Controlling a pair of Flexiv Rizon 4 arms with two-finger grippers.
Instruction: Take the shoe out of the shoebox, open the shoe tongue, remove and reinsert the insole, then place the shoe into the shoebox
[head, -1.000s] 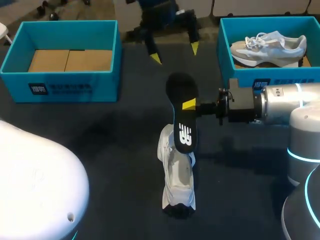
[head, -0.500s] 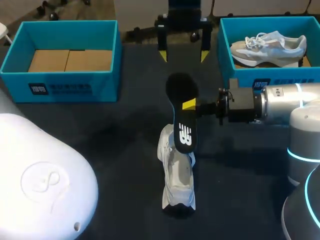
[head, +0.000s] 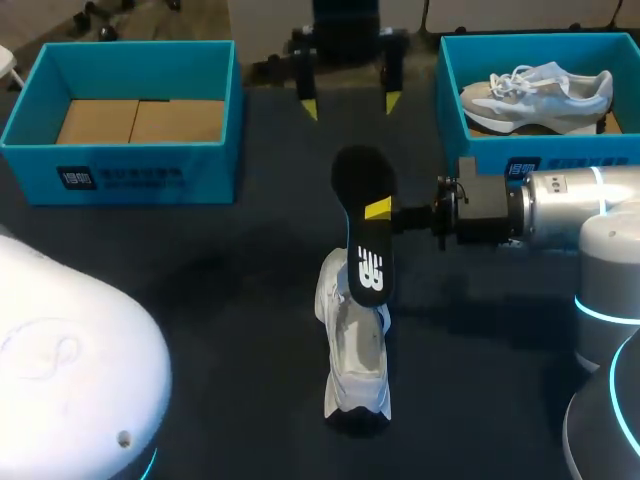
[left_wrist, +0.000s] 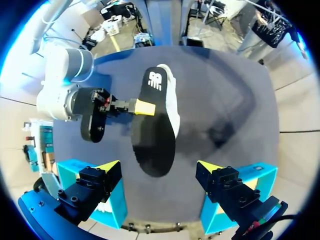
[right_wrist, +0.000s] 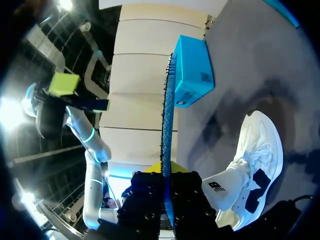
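Note:
A white shoe (head: 356, 352) lies on the dark table, mid-front. Above it my right gripper (head: 380, 210) is shut on a black insole (head: 362, 225), gripping it by one long edge. The insole's lower end overlaps the shoe's far end; whether they touch I cannot tell. In the right wrist view the insole (right_wrist: 167, 115) stands edge-on between that gripper's (right_wrist: 167, 172) fingers, with the shoe (right_wrist: 252, 160) beside it. My left gripper (head: 349, 105) hangs open at the far side of the table, nothing in it. Its wrist view looks down on the insole (left_wrist: 152, 125) and shoe (left_wrist: 173, 97) ahead of its own gripper (left_wrist: 159, 170).
A blue shoebox (head: 130, 165) with a cardboard bottom stands at the back left. A second blue shoebox (head: 480, 155) at the back right holds another pale shoe (head: 535, 92). My left arm's white body (head: 70, 380) fills the front left corner.
My left gripper has swung at the far side of the table, staying open. The right gripper, insole and shoe have not moved.

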